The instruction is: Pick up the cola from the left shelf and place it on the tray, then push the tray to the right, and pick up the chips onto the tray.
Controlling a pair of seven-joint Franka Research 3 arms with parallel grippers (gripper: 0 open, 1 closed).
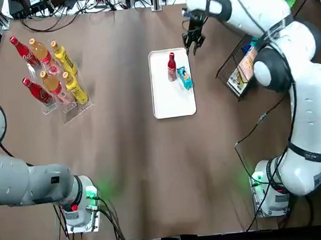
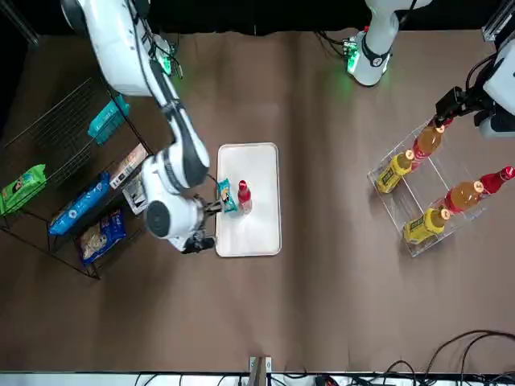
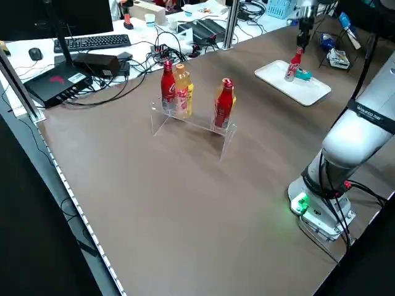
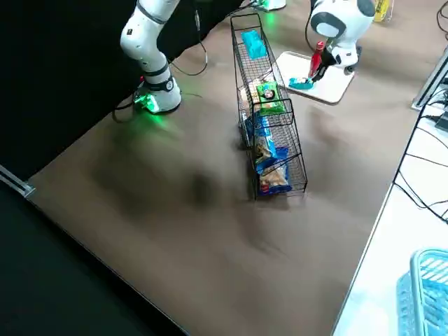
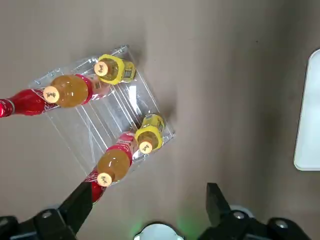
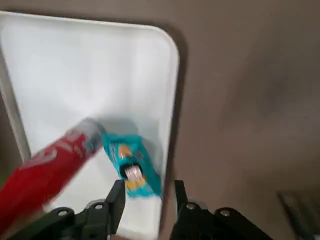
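The white tray [image 1: 173, 102] lies mid-table. On its far end a red cola bottle [image 1: 172, 66] stands upright, with a teal chips packet [image 1: 185, 77] lying flat right beside it. My right gripper [image 1: 193, 39] hovers above the tray's far right corner, open and holding nothing; in its wrist view the chips packet [image 6: 131, 165] and cola bottle [image 6: 45, 165] lie just beyond its fingertips. My left gripper [image 5: 145, 205] is open and high above the clear bottle rack [image 5: 105, 125], off to the robot's left.
The clear rack [image 1: 54, 73] at the far left holds several cola and yellow drink bottles. A wire shelf [image 1: 240, 69] with snack packets stands right of the tray. Cables run along the table's far edge.
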